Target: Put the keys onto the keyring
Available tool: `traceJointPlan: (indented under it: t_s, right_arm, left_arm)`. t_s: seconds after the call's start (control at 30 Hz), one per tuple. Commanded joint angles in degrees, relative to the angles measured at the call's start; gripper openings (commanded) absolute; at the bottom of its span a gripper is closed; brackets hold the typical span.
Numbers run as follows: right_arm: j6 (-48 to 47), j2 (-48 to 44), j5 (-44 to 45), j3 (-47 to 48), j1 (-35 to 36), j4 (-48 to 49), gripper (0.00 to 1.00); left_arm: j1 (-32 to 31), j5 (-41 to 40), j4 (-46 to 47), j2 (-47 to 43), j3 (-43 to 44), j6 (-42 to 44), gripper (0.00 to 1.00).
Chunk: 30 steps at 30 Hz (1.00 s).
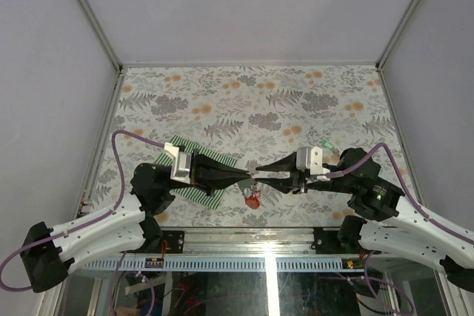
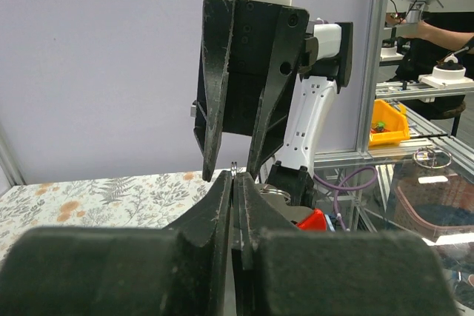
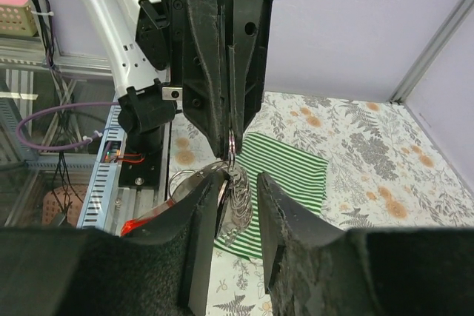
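My left gripper (image 1: 246,176) is shut on the edge of the keyring (image 3: 233,140), a thin grey metal loop, and holds it above the table. The loop's edge shows between the left fingertips (image 2: 235,170). The red tag (image 1: 253,199) hangs below it and also shows in the left wrist view (image 2: 314,220) and the right wrist view (image 3: 137,224). My right gripper (image 1: 258,171) faces the left one tip to tip. It is open, its jaws either side of a hanging bunch of silvery rings and key blades (image 3: 242,196). A small green piece (image 1: 326,143) lies beside the right arm.
A green-and-white striped cloth (image 1: 200,194) lies under the left gripper, also seen in the right wrist view (image 3: 292,172). The floral table top (image 1: 259,101) stretches to the back. Metal frame posts and white walls enclose it; the rail runs along the near edge.
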Motion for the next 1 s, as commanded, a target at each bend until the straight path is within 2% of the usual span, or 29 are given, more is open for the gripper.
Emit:
traceJointPlan:
  t_s: [0.0, 0.97]
  right_arm:
    - [-0.6, 0.2, -1.7, 2.0, 0.3, 2.5, 0.34]
    - [0.1, 2.0, -4.6, 2.8, 0.3, 3.4, 0.17]
  left_arm:
    - [-0.3, 1.2, 5.3, -0.4, 2.3, -0.5, 0.00]
    - [-0.3, 1.4, 4.6, 0.5, 2.6, -0.5, 0.00]
